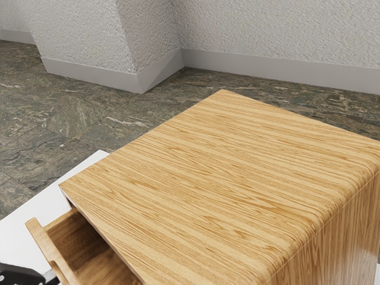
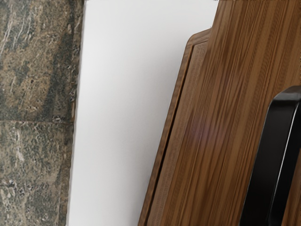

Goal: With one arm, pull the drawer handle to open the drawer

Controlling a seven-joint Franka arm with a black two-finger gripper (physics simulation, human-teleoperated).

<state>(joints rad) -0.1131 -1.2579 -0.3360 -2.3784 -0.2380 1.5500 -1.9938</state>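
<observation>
A light wooden cabinet (image 1: 237, 178) stands on a white surface. Its drawer (image 1: 68, 249) sticks out of the cabinet's front at the exterior view's lower left, with the hollow inside showing. A black part of my gripper (image 1: 21, 275) sits at the bottom left corner, just in front of the drawer's front panel. In the wrist view the drawer front (image 2: 211, 127) is close under my hand, and the black drawer handle (image 2: 277, 160) runs along it near the picture's edge. Whether my hand holds the handle is hidden.
The white surface (image 1: 35, 208) under the cabinet ends in an edge beside the dark stone floor (image 1: 71, 113). White textured walls (image 1: 267, 29) with a grey skirting stand behind, with a slanted corner block (image 1: 101, 35) at the back left.
</observation>
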